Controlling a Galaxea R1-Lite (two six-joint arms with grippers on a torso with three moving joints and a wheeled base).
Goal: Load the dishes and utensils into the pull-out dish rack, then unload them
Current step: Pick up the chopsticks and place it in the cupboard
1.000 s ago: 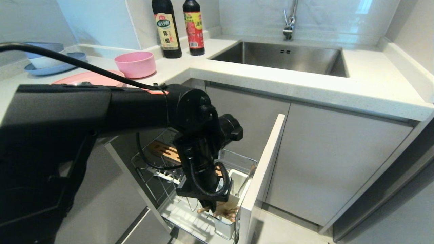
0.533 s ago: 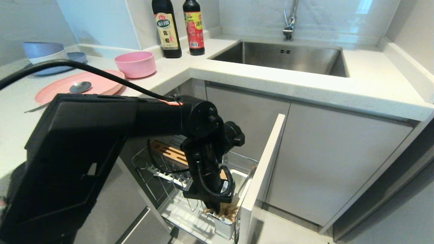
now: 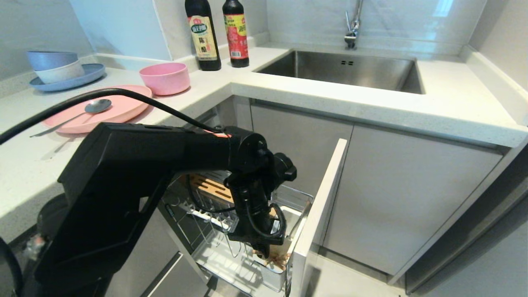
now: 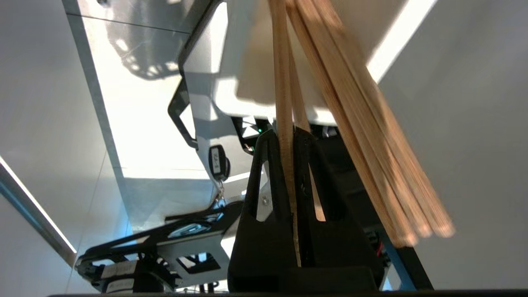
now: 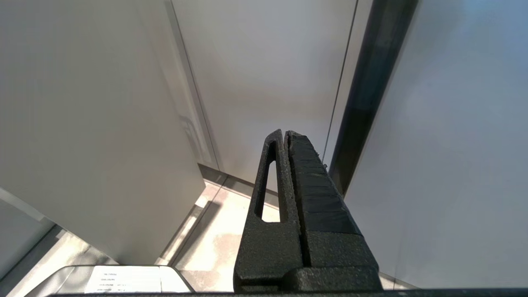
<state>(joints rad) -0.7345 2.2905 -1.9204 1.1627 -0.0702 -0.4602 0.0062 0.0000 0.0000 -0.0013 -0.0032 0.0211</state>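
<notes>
Left gripper [image 4: 288, 136] lowering chopsticks [image 4: 284, 82] into the utensil cup [image 3: 274, 270]

Its jaws are clamped on the pale wooden pair, pointed down so the tips drop in beside other sticks; the cup sits at 5 o'clock in the pull-out dish rack [image 3: 231, 260]. The right gripper [image 5: 285, 136] hangs pressed together, idle.

The left arm [image 3: 136, 173] is covering part of the pull-out dish rack [image 3: 214, 247] in the head view, and the left gripper [image 3: 268, 252] is hiding behind its own wrist there. In the left wrist view the chopsticks [image 4: 284, 123] are running out past the picture's edge, so their far ends are not showing. The white utensil cup [image 3: 274, 276] is showing only in part.
</notes>
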